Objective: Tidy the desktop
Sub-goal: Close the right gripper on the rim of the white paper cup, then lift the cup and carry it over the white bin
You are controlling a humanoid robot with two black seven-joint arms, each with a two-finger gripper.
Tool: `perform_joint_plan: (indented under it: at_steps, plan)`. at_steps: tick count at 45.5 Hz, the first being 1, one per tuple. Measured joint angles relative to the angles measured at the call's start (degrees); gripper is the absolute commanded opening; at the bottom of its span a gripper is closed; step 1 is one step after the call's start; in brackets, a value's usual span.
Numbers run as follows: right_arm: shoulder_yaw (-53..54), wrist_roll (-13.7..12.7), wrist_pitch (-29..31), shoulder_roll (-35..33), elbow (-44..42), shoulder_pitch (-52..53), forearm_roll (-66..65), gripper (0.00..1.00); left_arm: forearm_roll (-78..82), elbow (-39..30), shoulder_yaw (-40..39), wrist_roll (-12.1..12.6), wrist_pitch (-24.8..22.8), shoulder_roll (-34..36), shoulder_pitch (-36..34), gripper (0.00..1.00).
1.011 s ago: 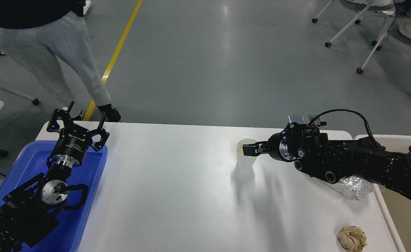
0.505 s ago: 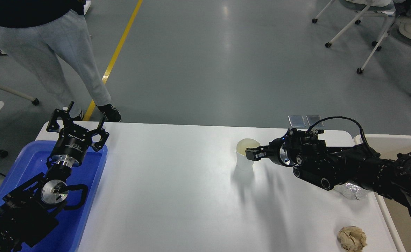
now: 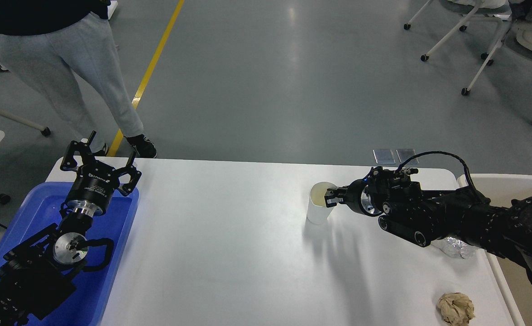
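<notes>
The white desktop [image 3: 229, 240] fills the middle of the head view. A white paper cup [image 3: 318, 209] stands on it right of centre, leaning slightly. My right gripper [image 3: 330, 198] reaches in from the right and is shut on the cup's right rim, one finger inside and one outside. A crumpled brown paper ball [image 3: 456, 308] lies at the near right corner. A crushed clear plastic bottle [image 3: 457, 247] lies partly hidden under my right arm. My left gripper [image 3: 99, 157] is open and empty above the far end of the blue tray [image 3: 39, 213].
A beige open bin [image 3: 510, 184] stands off the desktop's right edge. A person in grey trousers [image 3: 80, 68] stands beyond the far left corner. Wheeled chairs [image 3: 474, 40] stand at the far right of the floor.
My right gripper has closed on the cup's rim and drawn it slightly right, so the cup now leans. My right arm has lowered. The left arm has not moved.
</notes>
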Motion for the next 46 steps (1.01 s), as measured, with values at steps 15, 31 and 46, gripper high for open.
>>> perform_joint_plan:
  at_steps: [15, 31, 46]
  plan:
    - [0.36, 0.29, 0.76, 0.36, 0.49, 0.9, 1.99, 0.0, 0.0, 0.0, 0.0, 0.0, 0.0, -0.02, 0.0, 1.0]
    - [0.31, 1.22, 6.36, -7.77, 10.67, 11.86, 7.42, 0.0, 0.0, 0.0, 0.0, -0.03, -0.02, 0.02, 0.0, 1.0]
    - [-2.05, 1.33, 10.4, -21.57, 26.47, 25.82, 9.73, 0.0, 0.0, 0.0, 0.0, -0.03, -0.01, 0.0, 0.0, 1.0]
